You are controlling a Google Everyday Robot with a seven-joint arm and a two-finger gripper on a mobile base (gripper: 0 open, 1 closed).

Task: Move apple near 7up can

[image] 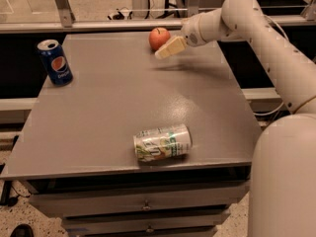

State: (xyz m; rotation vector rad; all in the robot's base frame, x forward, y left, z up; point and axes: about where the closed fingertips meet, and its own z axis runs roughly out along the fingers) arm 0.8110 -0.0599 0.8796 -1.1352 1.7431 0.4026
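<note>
Starting from the gripper, we see its pale cream tip hanging low over the far part of the grey surface, just to the right of and in front of the apple. From this angle the tip overlaps the apple's lower right edge. We cannot tell whether the two touch, but the gripper is released. We see nothing lifted in it, and the apple sits on the surface near the far edge.

Behind the gripper, the white arm runs away from the apple to the right and then down toward the robot's rounded white body, which fills the near right corner, well apart from the apple.

The 7up can lies on its side well in front of the apple, close to the near edge of the surface. Its length runs left to right, and its white and green side faces up.

A dark blue Pepsi can stands upright well to the left of the apple, near the left edge. Its silver top is in view, but we cannot tell whether it has been opened or what it holds.

Below the near edge, farthest from the apple, are grey drawer fronts, shut, with their contents hidden.
</note>
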